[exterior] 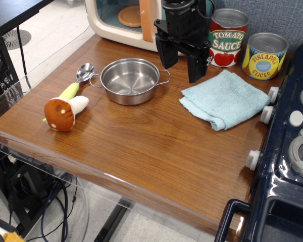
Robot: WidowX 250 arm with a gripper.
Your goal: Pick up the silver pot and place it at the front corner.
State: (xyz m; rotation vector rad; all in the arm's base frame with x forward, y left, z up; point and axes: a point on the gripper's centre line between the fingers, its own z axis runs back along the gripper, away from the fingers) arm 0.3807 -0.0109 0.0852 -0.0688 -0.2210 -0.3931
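Observation:
The silver pot (130,80) sits upright and empty on the brown wood tabletop, left of centre toward the back, with small wire loop handles on its left and right. My black gripper (182,67) hangs open and empty above the table, just right of and slightly behind the pot, its two fingers spread apart and clear of the rim. The front corner (227,204) of the tabletop, where the wood meets the dark blue toy stove (288,171), is at the lower right.
A light blue cloth (225,98) lies right of the gripper. A tomato sauce can (228,38) and a pineapple can (264,55) stand at the back right. A metal spoon (84,72) and a toy mushroom (64,111) lie left of the pot. A toy microwave (123,20) stands behind.

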